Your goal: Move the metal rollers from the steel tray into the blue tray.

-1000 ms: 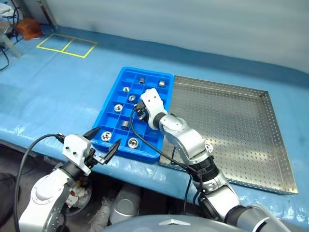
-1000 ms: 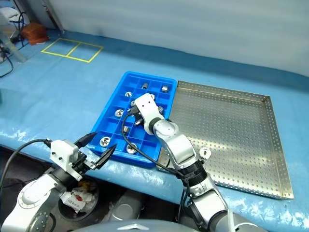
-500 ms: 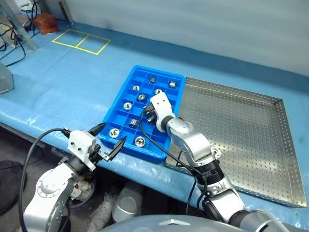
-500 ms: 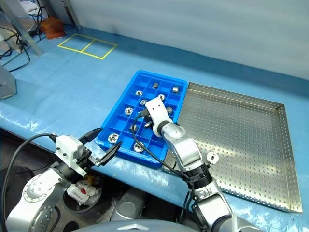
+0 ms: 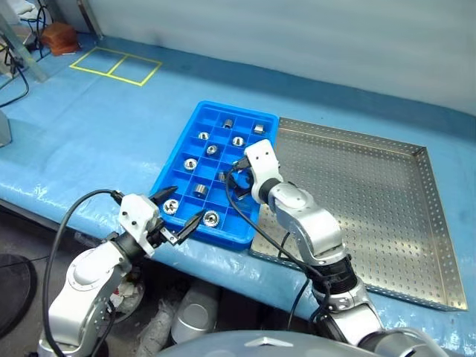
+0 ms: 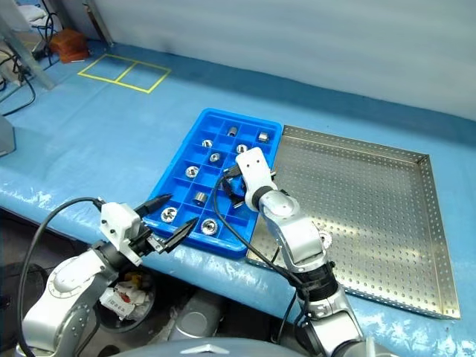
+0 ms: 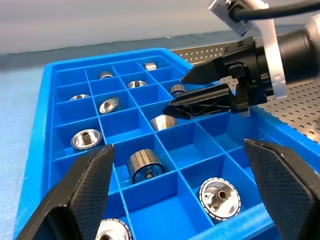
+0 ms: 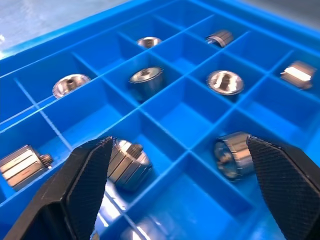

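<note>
The blue tray lies on the table with several metal rollers spread over its compartments. My right gripper hangs open, holding nothing, just above the tray's column nearest the steel tray. In the right wrist view, rollers sit in the cells below its fingers. One roller lies right under the right gripper in the left wrist view. My left gripper is open at the blue tray's near edge, pointing across it.
The steel tray sits against the blue tray's right side. Both stand close to the table's front edge, which is covered in blue sheeting. Yellow tape squares mark the far left, with a brown object behind them.
The right gripper was shut over the blue tray; it now stands open, shifted slightly toward the steel tray. The camera view shifted. The left gripper stays open at the near edge.
</note>
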Available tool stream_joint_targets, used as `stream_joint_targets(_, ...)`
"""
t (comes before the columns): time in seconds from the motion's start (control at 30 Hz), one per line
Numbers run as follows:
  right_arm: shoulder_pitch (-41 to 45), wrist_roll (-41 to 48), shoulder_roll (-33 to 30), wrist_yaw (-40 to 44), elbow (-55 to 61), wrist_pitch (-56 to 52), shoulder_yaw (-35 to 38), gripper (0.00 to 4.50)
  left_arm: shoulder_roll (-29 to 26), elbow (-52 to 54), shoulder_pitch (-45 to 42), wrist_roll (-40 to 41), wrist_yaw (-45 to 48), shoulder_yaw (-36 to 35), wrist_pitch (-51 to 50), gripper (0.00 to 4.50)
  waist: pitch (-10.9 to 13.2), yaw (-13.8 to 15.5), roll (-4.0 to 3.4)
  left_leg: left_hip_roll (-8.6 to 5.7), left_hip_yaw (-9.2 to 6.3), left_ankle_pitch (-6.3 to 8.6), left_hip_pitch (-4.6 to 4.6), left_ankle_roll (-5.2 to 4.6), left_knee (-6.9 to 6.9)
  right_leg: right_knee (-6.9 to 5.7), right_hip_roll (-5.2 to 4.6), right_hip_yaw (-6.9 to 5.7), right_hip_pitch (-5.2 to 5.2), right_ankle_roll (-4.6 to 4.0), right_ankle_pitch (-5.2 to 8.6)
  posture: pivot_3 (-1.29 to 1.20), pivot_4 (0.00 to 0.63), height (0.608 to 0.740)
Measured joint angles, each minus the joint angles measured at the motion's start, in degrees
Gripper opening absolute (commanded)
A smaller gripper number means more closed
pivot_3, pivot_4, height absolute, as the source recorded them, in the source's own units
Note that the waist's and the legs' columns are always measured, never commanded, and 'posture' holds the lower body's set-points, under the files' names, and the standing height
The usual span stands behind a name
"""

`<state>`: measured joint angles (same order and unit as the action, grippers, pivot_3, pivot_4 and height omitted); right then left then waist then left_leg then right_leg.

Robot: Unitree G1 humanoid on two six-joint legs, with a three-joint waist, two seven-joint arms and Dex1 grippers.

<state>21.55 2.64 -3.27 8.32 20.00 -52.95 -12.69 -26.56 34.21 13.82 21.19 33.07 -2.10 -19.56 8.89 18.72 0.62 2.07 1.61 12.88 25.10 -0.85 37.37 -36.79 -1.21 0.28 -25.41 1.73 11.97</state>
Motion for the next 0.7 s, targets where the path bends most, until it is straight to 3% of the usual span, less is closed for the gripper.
stream_joint_targets(0.17, -5.9, 0.0, -3.3, -1.2, 9.5, -5.5, 3.9, 4.47, -0.3, -2.3, -2.6, 0.2, 1.8, 1.8, -0.2, 4.50, 0.0, -2.3, -0.01, -0.02, -0.03, -0.01, 0.03, -0.01, 0.03, -0.02, -0.01, 0.01, 0.03, 0.00, -0.01, 0.27, 0.150, 0.740)
stream_joint_targets(0.33, -10.5, 0.0, -5.6, -2.0, 16.5, -11.4, 7.0, 4.47, -0.4, -4.3, -5.2, 0.2, 3.3, 3.3, -0.3, 4.50, 0.0, -6.4, -0.01, -0.01, -0.11, -0.01, 0.00, -0.02, 0.17, -0.10, 0.01, 0.01, 0.12, 0.00, -0.01, 0.24, 0.150, 0.740)
stream_joint_targets(0.5, -13.6, 0.1, -5.7, -2.5, 20.2, -15.5, 8.1, 4.47, -0.6, -5.2, -6.7, 0.2, 4.6, 4.1, -0.3, 4.50, 0.0, -11.1, -0.01, -0.02, -0.21, -0.01, -0.34, -0.04, 0.19, -0.07, 0.00, 0.02, 0.52, -0.03, 0.00, 0.21, 0.150, 0.740)
stream_joint_targets(0.7, -18.8, 0.5, -4.5, -3.4, 21.5, -18.7, 8.8, 4.47, -0.6, -6.4, -7.7, 0.2, 5.6, 4.6, -0.3, 4.50, 0.0, -13.9, -0.01, 0.02, -0.32, -0.02, -0.63, -0.05, 0.20, -0.11, 0.00, 0.01, 0.76, -0.08, 0.03, 0.21, 0.150, 0.740)
